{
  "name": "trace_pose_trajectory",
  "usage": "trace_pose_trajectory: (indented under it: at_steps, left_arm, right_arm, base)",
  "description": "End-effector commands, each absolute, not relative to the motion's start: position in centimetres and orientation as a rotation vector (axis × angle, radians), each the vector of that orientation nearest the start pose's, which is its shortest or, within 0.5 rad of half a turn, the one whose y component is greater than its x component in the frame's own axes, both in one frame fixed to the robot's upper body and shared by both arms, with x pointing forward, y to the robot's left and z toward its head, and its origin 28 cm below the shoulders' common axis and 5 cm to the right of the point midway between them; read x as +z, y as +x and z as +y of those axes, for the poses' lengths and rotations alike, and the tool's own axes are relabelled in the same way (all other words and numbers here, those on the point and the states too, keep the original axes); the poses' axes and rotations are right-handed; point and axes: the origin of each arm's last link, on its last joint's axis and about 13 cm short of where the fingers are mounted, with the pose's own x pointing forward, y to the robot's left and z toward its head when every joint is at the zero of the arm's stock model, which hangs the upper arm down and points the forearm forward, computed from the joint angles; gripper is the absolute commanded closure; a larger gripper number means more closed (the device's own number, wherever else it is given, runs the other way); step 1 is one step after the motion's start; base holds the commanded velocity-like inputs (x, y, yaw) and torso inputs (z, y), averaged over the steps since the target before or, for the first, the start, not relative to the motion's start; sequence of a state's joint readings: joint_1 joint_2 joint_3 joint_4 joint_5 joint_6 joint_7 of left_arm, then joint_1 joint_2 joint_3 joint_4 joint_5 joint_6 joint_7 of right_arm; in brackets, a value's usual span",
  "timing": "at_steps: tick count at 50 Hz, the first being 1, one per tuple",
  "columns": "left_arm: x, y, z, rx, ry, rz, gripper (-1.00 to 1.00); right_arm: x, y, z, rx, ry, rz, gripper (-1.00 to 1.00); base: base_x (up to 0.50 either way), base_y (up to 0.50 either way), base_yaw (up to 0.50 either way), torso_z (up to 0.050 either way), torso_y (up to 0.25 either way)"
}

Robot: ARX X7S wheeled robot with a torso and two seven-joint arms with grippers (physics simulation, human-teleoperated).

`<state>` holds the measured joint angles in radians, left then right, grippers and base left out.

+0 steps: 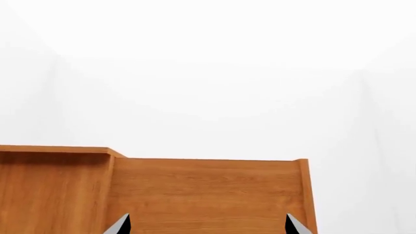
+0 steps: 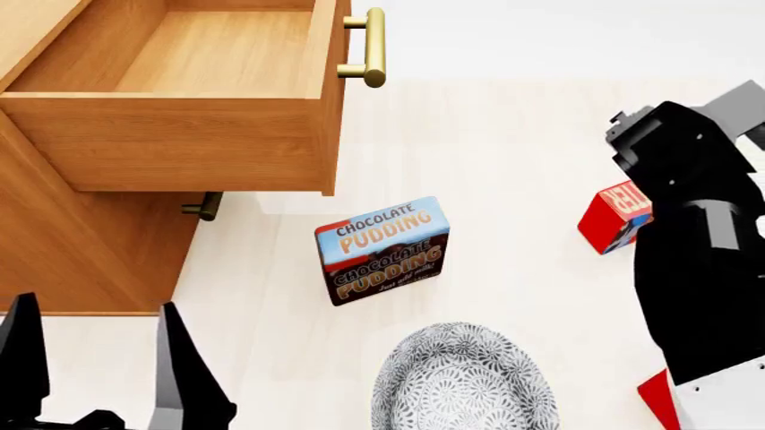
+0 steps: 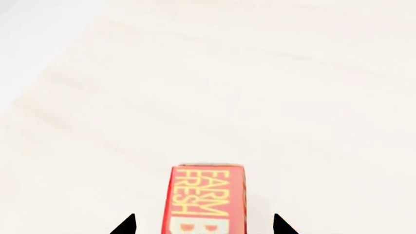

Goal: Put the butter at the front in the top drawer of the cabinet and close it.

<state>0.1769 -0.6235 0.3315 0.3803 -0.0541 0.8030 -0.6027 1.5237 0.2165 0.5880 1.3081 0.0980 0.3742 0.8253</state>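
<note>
Starting at the cabinet (image 2: 84, 242), we see light-brown wood grain, boxy and flat-faced, with the top drawer (image 2: 179, 134) pulled fully out, its box bare inside and its brass bar handle (image 2: 368, 47) smooth and round. Below the cabinet in the head view our left gripper (image 2: 102, 358) hangs with its dark wedge fingers spread and nothing between them.

Right of the drawer stands a glossy chocolate pudding box (image 2: 382, 249), and nearer us a grey patterned bowl (image 2: 464, 381), rounded and finely textured.

Further right of the drawer, well apart from it, the butter (image 3: 206, 197) sits on the pale tabletop (image 2: 502, 152): a red carton lettered "FARM FRESH". We judge it light, stiff and smooth-sided, so a firm pinch across its two long flat sides should hold; too loose and the slick card may slip.

Our right gripper (image 3: 204, 225) sits at the carton with fingers spread to either side, apparently not yet closed on it.
</note>
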Motion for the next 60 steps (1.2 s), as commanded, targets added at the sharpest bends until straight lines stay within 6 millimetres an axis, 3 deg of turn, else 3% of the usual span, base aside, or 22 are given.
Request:
trace_pose_trajectory:
  at_steps: [1,60]
  left_arm:
    - [10.7,14.7,23.7,-0.078,-0.023,-0.866,-1.00]
    - [9.8,14.9,24.2,-0.054,-0.022,-0.845,-1.00]
  right_arm:
    - [25.5,42.7,-18.4,-0.950,0.635,0.364,-1.00]
    - [23.5,42.5,-17.6,-0.904,0.658,0.453,-1.00]
  base:
    - [0.00,0.00,0.00,0.000,0.000]
    - [0.00,0.00,0.00,0.000,0.000]
